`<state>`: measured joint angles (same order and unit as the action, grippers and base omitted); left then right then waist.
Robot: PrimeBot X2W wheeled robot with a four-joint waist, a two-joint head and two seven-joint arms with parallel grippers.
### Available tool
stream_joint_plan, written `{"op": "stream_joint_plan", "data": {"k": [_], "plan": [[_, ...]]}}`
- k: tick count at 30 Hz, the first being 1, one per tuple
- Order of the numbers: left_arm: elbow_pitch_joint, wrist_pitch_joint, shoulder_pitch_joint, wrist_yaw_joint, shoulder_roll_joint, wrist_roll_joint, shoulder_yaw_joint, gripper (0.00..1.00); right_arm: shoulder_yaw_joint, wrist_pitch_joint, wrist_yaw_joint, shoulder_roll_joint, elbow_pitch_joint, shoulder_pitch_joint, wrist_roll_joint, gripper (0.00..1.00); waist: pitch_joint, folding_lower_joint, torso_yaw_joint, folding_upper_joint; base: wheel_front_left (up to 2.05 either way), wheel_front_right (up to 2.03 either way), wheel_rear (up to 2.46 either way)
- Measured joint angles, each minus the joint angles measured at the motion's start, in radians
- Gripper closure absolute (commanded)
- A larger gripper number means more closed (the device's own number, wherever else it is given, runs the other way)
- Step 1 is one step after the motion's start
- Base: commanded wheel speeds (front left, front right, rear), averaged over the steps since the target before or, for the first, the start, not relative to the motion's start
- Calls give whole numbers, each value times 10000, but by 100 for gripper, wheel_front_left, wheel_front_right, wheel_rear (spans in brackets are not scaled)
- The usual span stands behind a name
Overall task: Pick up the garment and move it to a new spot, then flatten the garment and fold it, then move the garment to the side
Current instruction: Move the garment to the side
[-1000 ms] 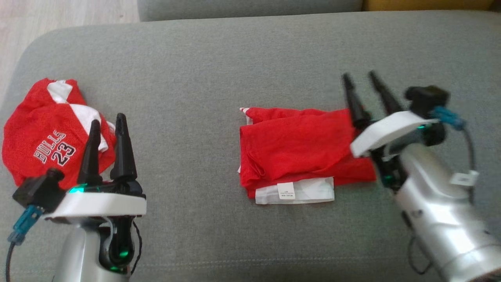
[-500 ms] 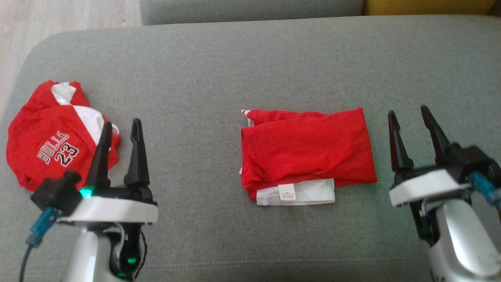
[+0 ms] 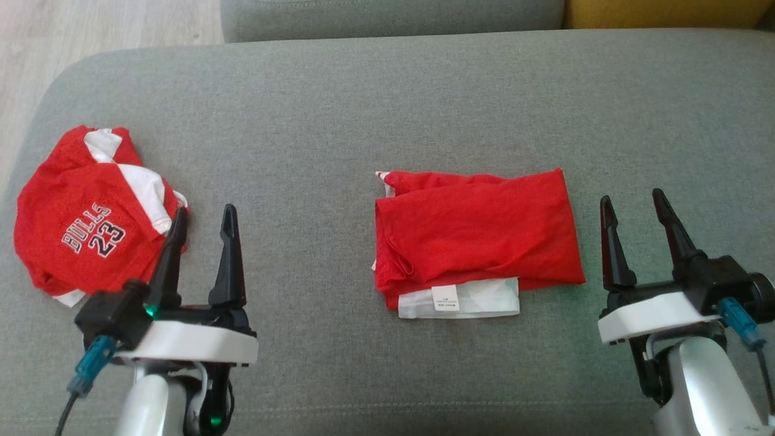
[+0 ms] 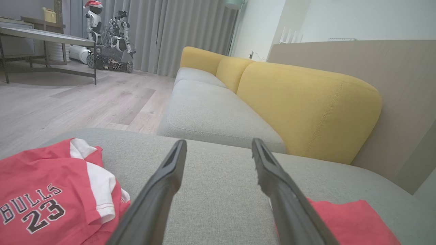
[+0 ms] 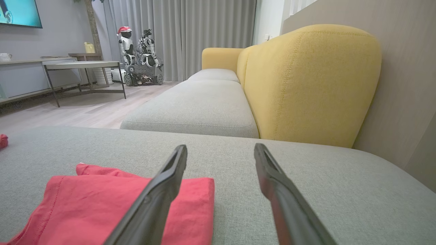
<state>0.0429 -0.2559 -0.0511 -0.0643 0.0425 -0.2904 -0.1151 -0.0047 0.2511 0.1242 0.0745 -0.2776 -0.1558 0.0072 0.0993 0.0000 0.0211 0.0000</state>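
One folded garment (image 3: pixel 478 233) from head, backrest (image 5: pixel 306 85) from wrists

Your left end effector (image 3: pixel 204 211) sat at 7 o'clock in the head view, its two dark fingers (image 3: pixel 229 254) parted, empty, pointing toward 12. Your right end effector (image 3: pixel 631 197) sat at 4 o'clock, likewise parted and empty, leaning slightly toward 11.

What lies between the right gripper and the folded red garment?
Just bare grey cushion lies between the right gripper and the folded red garment, as the head view shows.
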Motion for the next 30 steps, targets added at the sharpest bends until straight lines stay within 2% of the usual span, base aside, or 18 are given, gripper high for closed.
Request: {"op": "stream_joint_plan", "data": {"k": [11, 30], "plan": [[27, 2, -6, -2, 0, 86, -276, 0, -173, 0, 0, -86, -313, -10, -98, 0, 170, 0, 62, 0, 0, 0, 0], [201, 2, -340, -58, 0, 75, -366, 0, -71, -138, 0, -169, -3758, -1563, 282, 0, 858, 1, 435, 0, 0, 0, 0]]}}
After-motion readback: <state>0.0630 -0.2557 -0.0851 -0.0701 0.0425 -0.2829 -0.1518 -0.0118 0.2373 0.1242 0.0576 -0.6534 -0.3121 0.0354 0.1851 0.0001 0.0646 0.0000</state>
